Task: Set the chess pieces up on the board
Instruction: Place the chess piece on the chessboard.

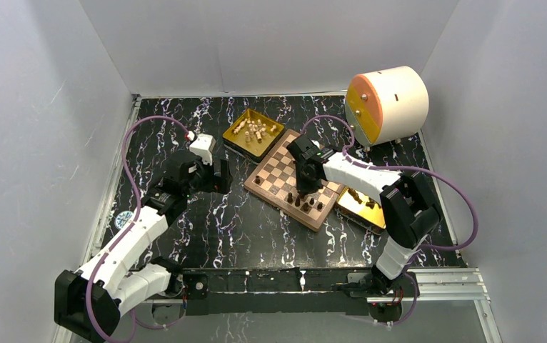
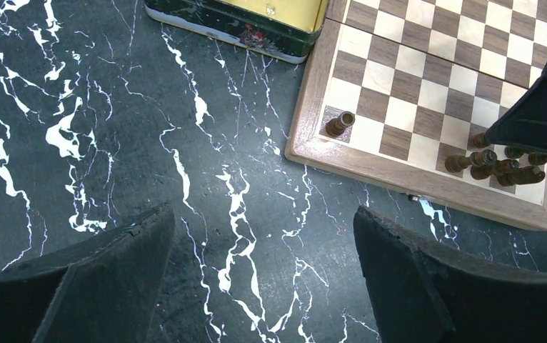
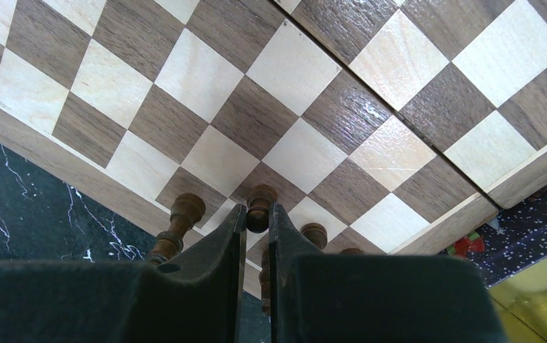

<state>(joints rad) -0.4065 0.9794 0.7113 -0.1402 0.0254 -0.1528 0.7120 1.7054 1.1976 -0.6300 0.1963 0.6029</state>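
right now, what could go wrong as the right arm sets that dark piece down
The right gripper holds a dark piece among close neighbours; its fingers may topple them when opening. These pieces stand by the board's edge, so a knocked one could roll onto the table.

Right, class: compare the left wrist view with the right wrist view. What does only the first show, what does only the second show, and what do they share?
Only the left wrist view: the left gripper, open above the black marbled table, and the dark printed side of a gold tray. Only the right wrist view: the right gripper shut on one dark piece, seen close up. Both: the board, the cluster of dark pieces at its edge, and some of the table.
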